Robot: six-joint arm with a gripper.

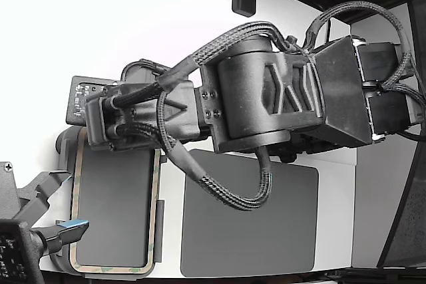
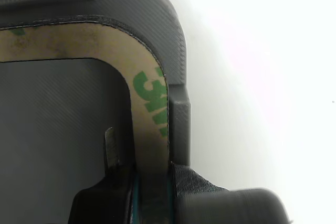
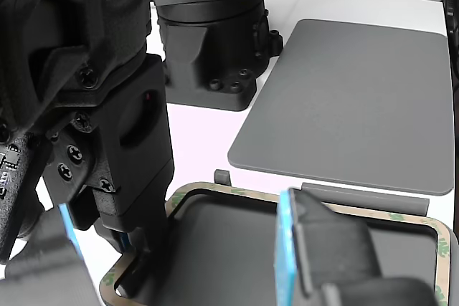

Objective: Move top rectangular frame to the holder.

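Observation:
The top rectangular frame, tan with green print, lies within the outline of the holder at the exterior view's lower left. Its corner fills the wrist view, set against the grey ribbed holder wall. My gripper straddles the frame's band, one finger inside the hollow centre and one outside, both tight against its edges. From the other view, my gripper stands over the frame's near corner. Whether the frame rests flat in the holder or hovers just above it cannot be told.
A dark grey flat mat lies beside the holder on the white table. A second arm's blue-padded finger reaches in over the frame's lower left and looms in the other view. A black arm base stands behind.

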